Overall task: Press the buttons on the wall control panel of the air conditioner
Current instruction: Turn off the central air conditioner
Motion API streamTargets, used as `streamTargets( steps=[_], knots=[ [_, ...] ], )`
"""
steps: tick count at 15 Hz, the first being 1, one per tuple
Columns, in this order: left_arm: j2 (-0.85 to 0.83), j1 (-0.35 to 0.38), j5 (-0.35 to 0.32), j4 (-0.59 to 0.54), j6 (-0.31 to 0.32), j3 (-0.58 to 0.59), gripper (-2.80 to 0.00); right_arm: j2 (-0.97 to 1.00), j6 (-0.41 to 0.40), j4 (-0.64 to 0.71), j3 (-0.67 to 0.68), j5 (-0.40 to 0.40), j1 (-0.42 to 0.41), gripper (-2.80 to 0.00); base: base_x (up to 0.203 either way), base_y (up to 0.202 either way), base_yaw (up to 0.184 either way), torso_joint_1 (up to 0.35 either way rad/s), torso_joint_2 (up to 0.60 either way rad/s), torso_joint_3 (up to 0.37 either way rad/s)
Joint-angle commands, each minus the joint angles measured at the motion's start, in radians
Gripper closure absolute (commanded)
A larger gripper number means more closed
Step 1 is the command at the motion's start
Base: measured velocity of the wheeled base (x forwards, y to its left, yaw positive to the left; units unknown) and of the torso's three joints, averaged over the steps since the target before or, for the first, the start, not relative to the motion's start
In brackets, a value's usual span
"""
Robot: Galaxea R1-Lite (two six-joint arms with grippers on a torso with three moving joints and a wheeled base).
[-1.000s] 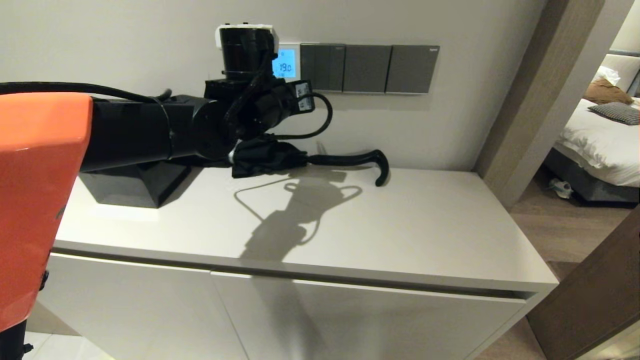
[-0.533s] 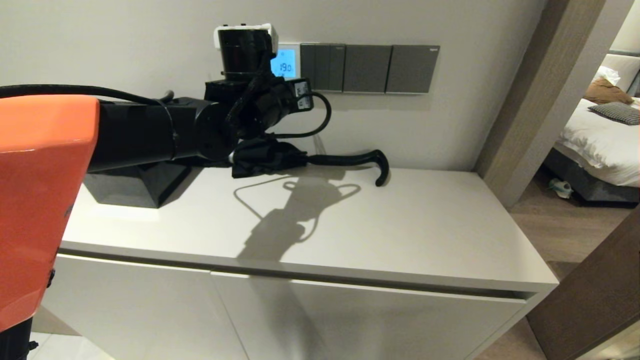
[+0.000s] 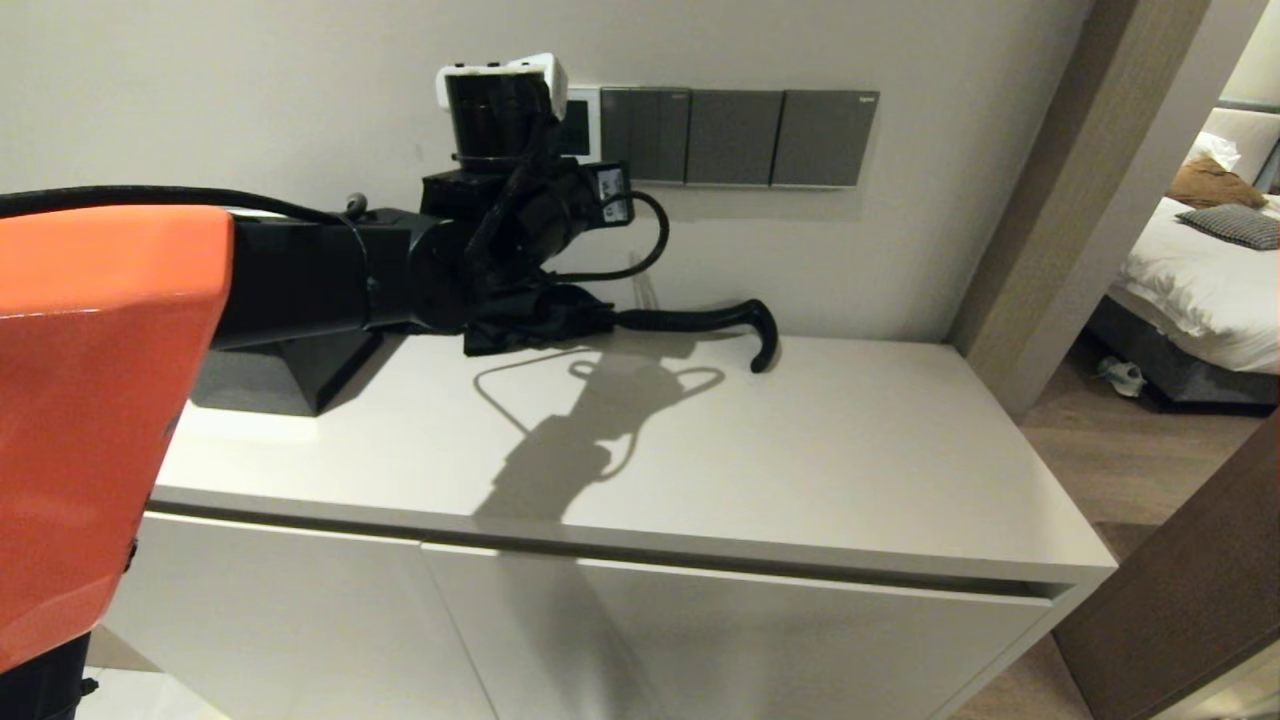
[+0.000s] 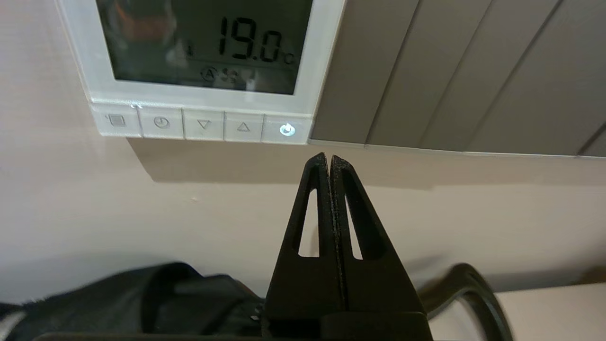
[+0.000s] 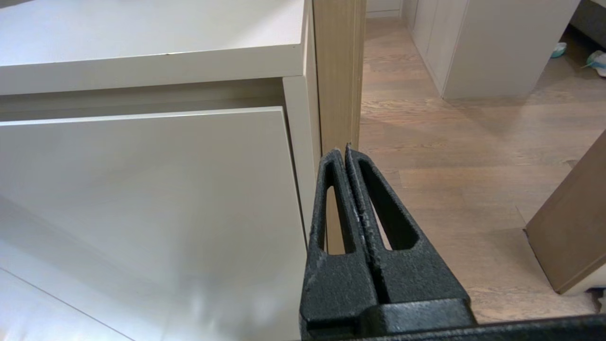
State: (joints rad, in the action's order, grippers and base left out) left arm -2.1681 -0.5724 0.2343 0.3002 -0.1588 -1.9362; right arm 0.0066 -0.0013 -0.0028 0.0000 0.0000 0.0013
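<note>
The white-framed control panel point(image 4: 208, 52) is on the wall; its screen is dark and reads 19.0. Along its bottom edge runs a row of pale buttons point(image 4: 203, 125); the end one, a power button point(image 4: 286, 129), carries a small lit symbol. My left gripper point(image 4: 329, 157) is shut and empty, its tips just below and slightly to the side of the power button, apart from it. In the head view the left wrist hides most of the panel point(image 3: 580, 125). My right gripper point(image 5: 343, 150) is shut and empty, parked low beside the cabinet's corner.
Dark grey rocker switch plates point(image 3: 735, 137) adjoin the panel. A black folded umbrella point(image 3: 620, 318) with a hooked handle lies on the white cabinet top point(image 3: 800, 450) under the panel. A black box point(image 3: 280, 370) stands at its left. A doorway opens on the right.
The panel's screen has gone from glowing light blue to dark. My left arm has shifted slightly right along the wall.
</note>
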Motion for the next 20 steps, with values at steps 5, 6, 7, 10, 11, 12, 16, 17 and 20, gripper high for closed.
streamTargets(
  steps=[5, 6, 7, 10, 11, 12, 16, 17, 20],
  knots=[
    [-0.013, 0.006, 0.002, 0.017, 0.010, 0.000, 0.00, 0.000, 0.000, 0.000, 0.003, 0.000, 0.000, 0.00, 0.000, 0.000, 0.000, 0.000, 0.00, 0.000],
    [-0.011, 0.006, 0.002, 0.017, 0.008, 0.000, 0.00, 0.000, 0.000, 0.000, 0.003, 0.000, 0.000, 0.00, 0.000, 0.000, 0.000, 0.000, 0.00, 0.000],
    [-0.006, 0.006, 0.002, 0.017, 0.008, 0.000, 0.00, 0.000, 0.000, 0.000, 0.003, 0.000, 0.000, 0.00, 0.000, 0.000, 0.000, 0.000, 0.00, 0.000],
    [-0.006, 0.010, 0.002, 0.017, 0.007, 0.000, 0.00, 0.000, 0.000, 0.000, 0.003, 0.000, 0.000, 0.00, 0.000, 0.000, 0.000, 0.000, 0.00, 0.000],
    [-0.011, 0.015, 0.000, 0.018, 0.009, -0.001, 0.00, 0.000, 0.000, 0.000, 0.003, 0.000, 0.000, 0.00, 0.000, 0.000, 0.000, 0.000, 0.00, 0.000],
    [-0.015, 0.017, -0.002, 0.024, 0.011, -0.002, 0.00, 0.000, 0.000, 0.000, 0.003, 0.000, 0.000, 0.00, 0.000, 0.000, 0.000, 0.000, 0.00, 0.000],
    [-0.049, 0.024, -0.002, 0.092, 0.066, -0.003, 0.00, 0.000, 0.000, 0.000, 0.003, 0.000, 0.000, 0.00, 0.000, 0.000, 0.000, 0.000, 0.00, 0.000],
    [-0.055, 0.026, -0.003, 0.113, 0.079, -0.003, 0.00, 0.000, 0.000, 0.000, 0.003, 0.000, 0.000, 0.00, 0.000, 0.000, 0.000, 0.000, 0.00, 0.000],
    [-0.056, 0.025, -0.003, 0.123, 0.081, -0.003, 0.00, 0.000, 0.000, 0.000, 0.003, 0.000, 0.000, 0.00, 0.000, 0.000, 0.000, 0.000, 0.00, 0.000]
  ],
)
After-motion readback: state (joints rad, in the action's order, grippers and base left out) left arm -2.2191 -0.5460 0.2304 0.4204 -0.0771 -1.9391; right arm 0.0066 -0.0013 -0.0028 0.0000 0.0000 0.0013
